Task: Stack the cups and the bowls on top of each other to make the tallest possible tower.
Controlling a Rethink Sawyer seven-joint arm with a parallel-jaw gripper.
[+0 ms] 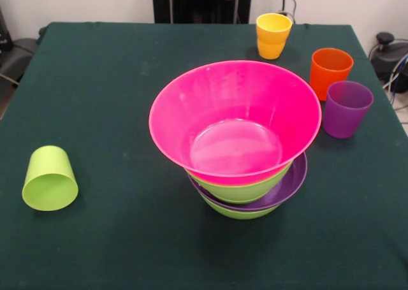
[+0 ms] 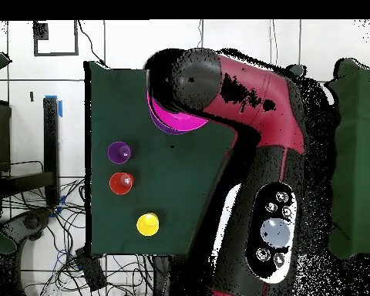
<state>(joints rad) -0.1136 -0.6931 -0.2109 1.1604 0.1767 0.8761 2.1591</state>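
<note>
**Stack of four bowls standing, cups scattered around it**

Front view: the tower (image 1: 245, 156) stands near the middle of the green-covered surface (image 1: 115, 86). Pink bowl (image 1: 234, 118) uppermost, upright, widest. Under it a lime green bowl (image 1: 245, 189), then the shallow purple bowl (image 1: 290, 183), then another lime green bowl (image 1: 237, 212) at the bottom. All nested.

Cups: yellow-orange cup (image 1: 273, 35) upright at the far edge; orange cup (image 1: 330, 71) and purple cup (image 1: 347, 108) upright to the right, just beside each other. Lime green cup (image 1: 50, 178) lies tipped over at the near left, well apart from the stack, mouth facing the camera.

Overhead view: my arm (image 2: 250, 116) reaches over the stack and hides most of the pink bowl. My hand itself is hidden under the arm; I cannot tell how far open it is or whether it holds anything. Front view shows no hand.
</note>
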